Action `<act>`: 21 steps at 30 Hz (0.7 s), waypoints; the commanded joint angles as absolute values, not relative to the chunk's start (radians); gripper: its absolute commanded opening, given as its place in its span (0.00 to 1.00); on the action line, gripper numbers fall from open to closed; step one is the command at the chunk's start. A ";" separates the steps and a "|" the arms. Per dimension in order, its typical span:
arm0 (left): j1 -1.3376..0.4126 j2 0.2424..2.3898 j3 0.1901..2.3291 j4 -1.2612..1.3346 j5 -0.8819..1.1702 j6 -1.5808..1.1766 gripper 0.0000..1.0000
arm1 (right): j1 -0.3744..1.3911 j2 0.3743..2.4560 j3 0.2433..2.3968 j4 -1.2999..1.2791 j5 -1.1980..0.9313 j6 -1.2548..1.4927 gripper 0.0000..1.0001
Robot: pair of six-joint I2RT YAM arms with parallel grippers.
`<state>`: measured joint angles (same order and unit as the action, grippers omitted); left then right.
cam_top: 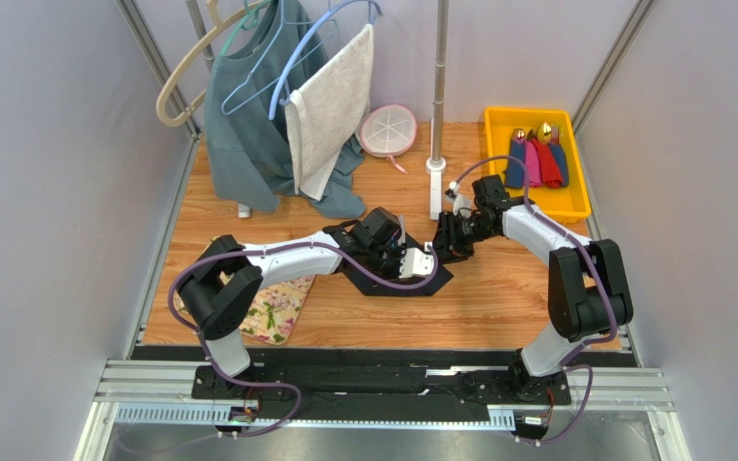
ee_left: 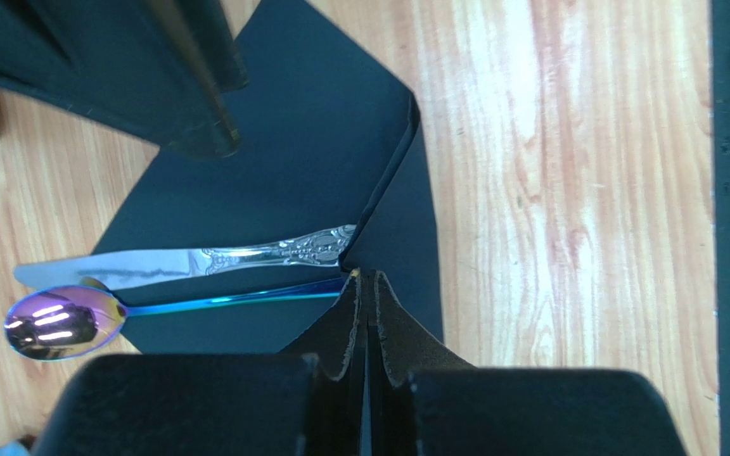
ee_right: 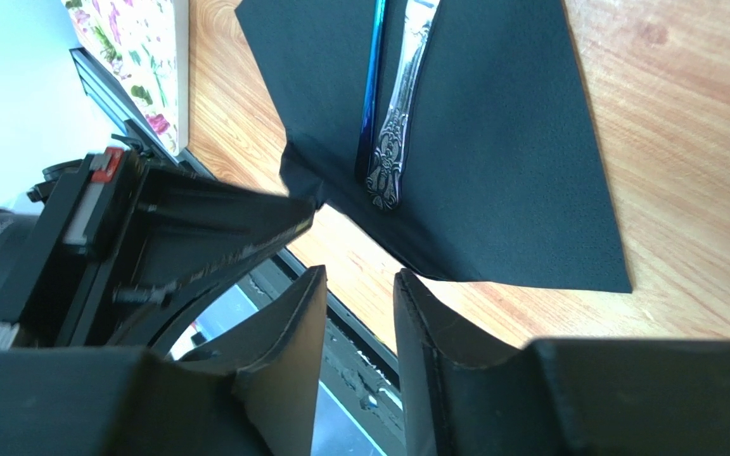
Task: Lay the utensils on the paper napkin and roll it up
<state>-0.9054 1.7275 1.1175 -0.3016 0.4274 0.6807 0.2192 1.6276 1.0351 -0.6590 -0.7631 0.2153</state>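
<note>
The left end effector (ee_left: 367,277), clamped on a raised edge of the thin black paper napkin (ee_left: 283,152), could, pulling too hard, tear it or spill the ornate silver knife (ee_left: 188,261) and purple-bowled iridescent spoon (ee_left: 55,323) lying across it, while the right end effector (ee_right: 359,275) hovers close, jaws apart.

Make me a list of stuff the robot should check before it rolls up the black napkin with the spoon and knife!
1. The knife and spoon lie side by side: ok.
2. Their handles rest on the paper napkin: ok.
3. Both lie fully on the napkin: not ok; the spoon's bowl and the blade's tip poke past its edge.
4. The left gripper is shut on the napkin's lifted edge: ok.
5. The right gripper is empty, jaws apart: ok.
</note>
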 commanded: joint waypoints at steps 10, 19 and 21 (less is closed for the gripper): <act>-0.877 1.795 1.127 -0.163 0.371 0.661 0.00 | 0.230 1.674 0.939 -0.529 -0.842 0.350 0.16; -0.877 1.819 1.121 -0.147 0.354 0.667 0.00 | 0.288 1.735 0.937 -0.503 -0.838 0.374 0.08; -0.877 1.825 1.121 -0.143 0.351 0.666 0.00 | 0.307 1.747 0.937 -0.499 -0.831 0.376 0.06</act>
